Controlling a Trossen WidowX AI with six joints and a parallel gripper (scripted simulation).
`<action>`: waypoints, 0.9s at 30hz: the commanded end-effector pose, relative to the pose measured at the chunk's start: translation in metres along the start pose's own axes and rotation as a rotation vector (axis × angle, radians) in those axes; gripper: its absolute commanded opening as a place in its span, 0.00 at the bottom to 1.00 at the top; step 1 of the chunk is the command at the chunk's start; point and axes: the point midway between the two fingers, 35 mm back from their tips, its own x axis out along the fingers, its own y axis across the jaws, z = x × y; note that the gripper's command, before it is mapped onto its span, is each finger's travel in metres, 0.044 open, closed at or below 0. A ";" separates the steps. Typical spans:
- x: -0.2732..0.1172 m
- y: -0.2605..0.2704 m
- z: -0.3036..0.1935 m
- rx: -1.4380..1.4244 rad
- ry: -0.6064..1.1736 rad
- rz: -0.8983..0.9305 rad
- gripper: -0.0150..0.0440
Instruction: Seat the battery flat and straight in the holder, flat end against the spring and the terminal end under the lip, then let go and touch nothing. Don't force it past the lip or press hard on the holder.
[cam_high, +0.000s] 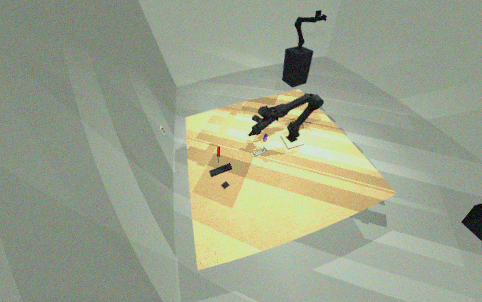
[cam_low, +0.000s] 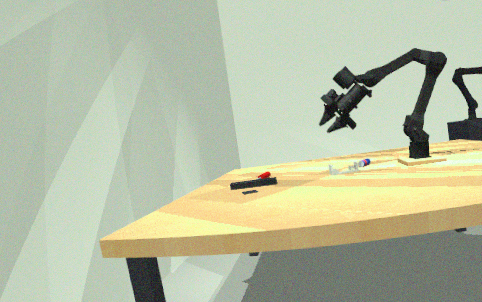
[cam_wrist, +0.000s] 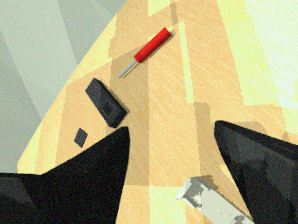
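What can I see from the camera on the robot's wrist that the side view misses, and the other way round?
Only the wrist view shows the holder close up, and the open fingers framing the table.

Only the exterior view shows the whole arm, its gripper high above the table, the blue-and-red battery lying beside the holder, and a table leg.

Both show the red-handled screwdriver, the long black block and the small black square.
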 end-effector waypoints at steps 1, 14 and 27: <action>0.007 -0.079 -0.023 0.547 0.153 -0.387 0.68; -0.027 -0.152 -0.060 1.217 0.167 -0.953 0.68; -0.024 -0.154 -0.062 1.217 0.167 -0.953 0.68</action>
